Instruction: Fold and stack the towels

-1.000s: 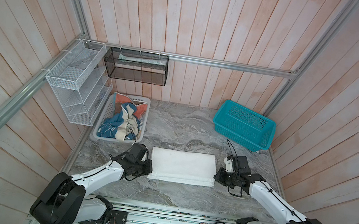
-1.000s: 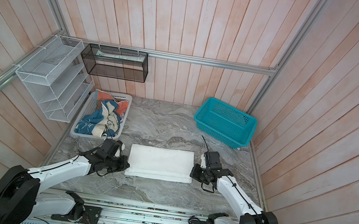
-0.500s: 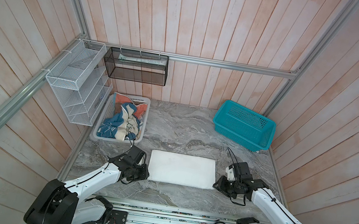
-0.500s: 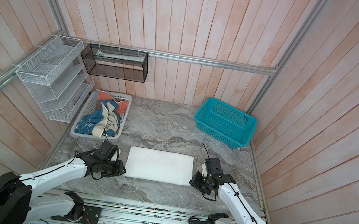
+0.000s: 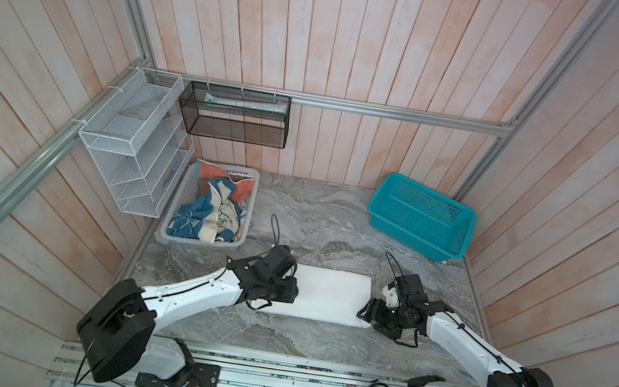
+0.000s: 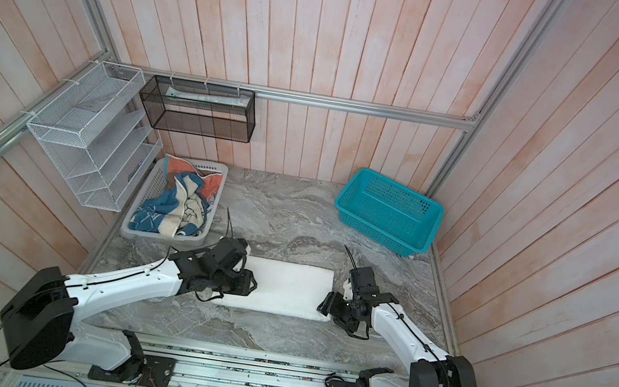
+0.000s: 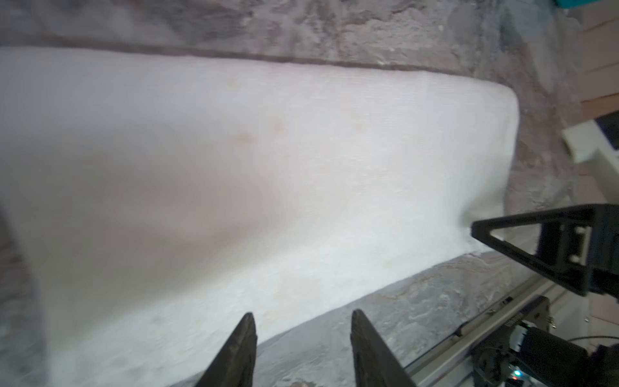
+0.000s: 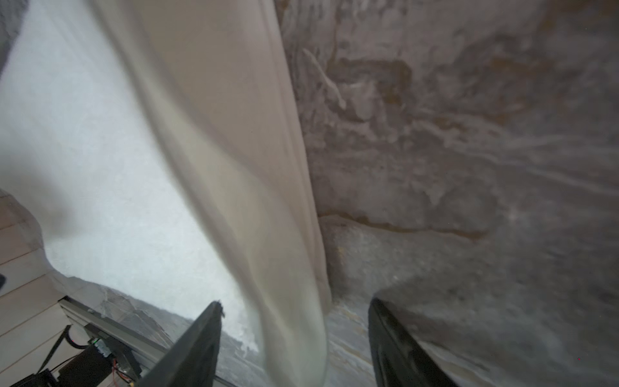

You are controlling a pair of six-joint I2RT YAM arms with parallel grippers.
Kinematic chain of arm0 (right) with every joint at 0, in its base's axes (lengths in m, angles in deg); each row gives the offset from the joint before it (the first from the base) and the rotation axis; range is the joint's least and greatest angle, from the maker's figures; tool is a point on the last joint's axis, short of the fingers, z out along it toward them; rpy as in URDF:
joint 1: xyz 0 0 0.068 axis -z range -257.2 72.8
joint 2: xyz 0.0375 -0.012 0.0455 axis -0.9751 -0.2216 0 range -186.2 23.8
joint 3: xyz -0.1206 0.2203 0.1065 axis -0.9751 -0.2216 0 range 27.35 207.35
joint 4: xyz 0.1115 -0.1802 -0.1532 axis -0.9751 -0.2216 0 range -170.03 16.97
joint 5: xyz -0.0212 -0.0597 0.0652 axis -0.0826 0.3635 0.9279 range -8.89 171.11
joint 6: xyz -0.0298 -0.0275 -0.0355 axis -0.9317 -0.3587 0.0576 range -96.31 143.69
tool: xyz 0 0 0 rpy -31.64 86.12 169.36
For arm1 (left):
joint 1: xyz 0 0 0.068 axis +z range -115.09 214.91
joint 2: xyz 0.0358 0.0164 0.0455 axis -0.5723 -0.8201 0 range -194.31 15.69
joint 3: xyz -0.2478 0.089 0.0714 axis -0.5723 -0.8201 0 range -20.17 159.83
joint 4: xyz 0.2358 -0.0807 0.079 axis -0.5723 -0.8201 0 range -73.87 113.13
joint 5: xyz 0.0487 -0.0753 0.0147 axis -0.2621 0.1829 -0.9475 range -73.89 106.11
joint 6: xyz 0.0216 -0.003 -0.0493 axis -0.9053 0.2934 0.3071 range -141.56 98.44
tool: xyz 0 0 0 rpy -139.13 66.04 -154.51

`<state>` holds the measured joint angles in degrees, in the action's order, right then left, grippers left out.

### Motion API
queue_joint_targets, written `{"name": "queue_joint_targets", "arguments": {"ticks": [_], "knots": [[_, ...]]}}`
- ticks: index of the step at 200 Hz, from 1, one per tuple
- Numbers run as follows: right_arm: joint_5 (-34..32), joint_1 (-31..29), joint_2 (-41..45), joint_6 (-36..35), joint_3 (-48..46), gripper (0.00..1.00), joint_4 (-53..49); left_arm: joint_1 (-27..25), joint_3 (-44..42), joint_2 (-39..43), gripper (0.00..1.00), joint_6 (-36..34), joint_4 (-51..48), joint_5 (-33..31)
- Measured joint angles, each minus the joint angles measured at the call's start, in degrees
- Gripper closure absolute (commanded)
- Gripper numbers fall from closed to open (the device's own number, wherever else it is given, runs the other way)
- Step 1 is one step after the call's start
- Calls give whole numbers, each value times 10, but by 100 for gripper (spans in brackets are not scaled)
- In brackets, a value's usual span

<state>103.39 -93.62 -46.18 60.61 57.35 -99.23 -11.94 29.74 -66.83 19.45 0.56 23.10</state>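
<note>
Here, on the near part of the table (image 5: 297,340), the white towel (image 5: 325,298) lies flat with its long axis running left to right. The left gripper (image 5: 290,290) sits at its left end, jaws parted and empty. The right gripper (image 5: 366,315) sits at its near right corner, jaws wide, with the cloth's edge loose between them. Each arm is nearest its own end, so the next fold likely runs end to end. Farther back, the other towels (image 5: 213,204) lie crumpled in the white basket (image 5: 203,244) on the left, and the teal basket (image 5: 410,240) stands on the right.

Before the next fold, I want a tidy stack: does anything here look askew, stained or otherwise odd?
The white towel lies flat and square, but its near corner beside the right end effector looks slightly puckered, and the left wrist view shows faint yellowish spots on it.
</note>
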Motion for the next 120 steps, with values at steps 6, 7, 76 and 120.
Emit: {"name": "queue_joint_targets", "arguments": {"ticks": [6,7,76,120], "knots": [[3,0,-4,3,0,36,12,-13,12,-25,53,4,21,10],[4,0,-5,4,-1,37,13,-15,14,-28,53,5,23,11],[6,-8,-23,33,-17,100,81,-54,78,-203,54,34,153,93],[-31,-23,-61,-3,131,100,45,-9,54,-150,54,31,161,90]]}}
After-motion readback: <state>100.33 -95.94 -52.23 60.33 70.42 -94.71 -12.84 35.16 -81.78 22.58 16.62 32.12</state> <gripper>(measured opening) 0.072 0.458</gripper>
